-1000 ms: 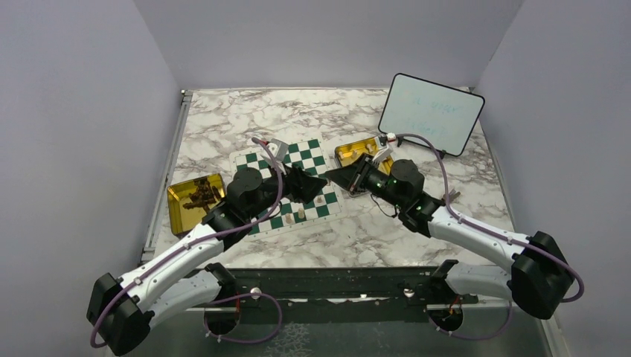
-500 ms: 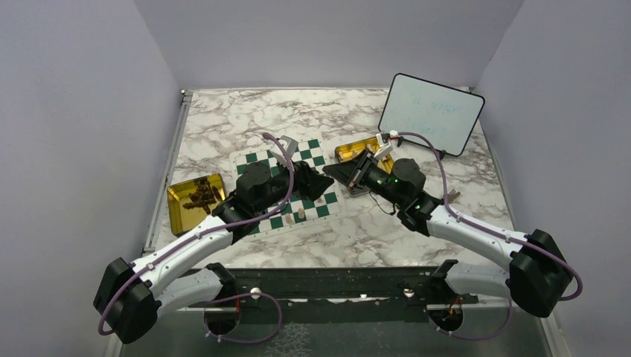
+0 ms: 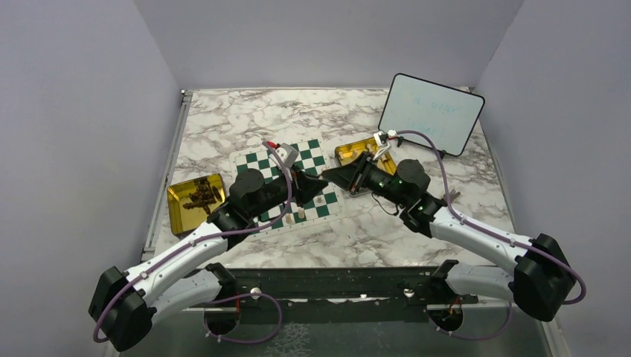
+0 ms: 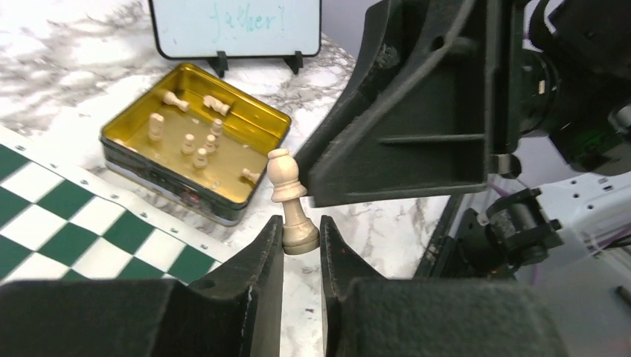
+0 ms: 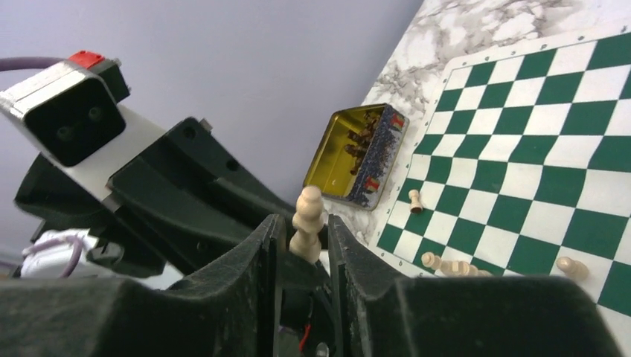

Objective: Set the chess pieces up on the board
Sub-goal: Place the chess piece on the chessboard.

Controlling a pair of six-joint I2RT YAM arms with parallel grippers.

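Left gripper (image 4: 300, 223) pinching the base of a cream piece (image 4: 287, 186), upright, over the bench middle at the board's (image 3: 257, 158) right edge. Right gripper (image 5: 303, 223) tip just beside it, fingers nearly together, the piece showing in the gap; cannot tell if they touch it. Board lies flat mid-bench, with a few loose chess pieces (image 5: 446, 265) on its near-right squares. Gold tin (image 4: 149, 172) with more cream pieces sits toward the far-right corner, near whiteboard (image 3: 430, 113). Second tin (image 3: 178, 212), holding dark pieces, by left edge.
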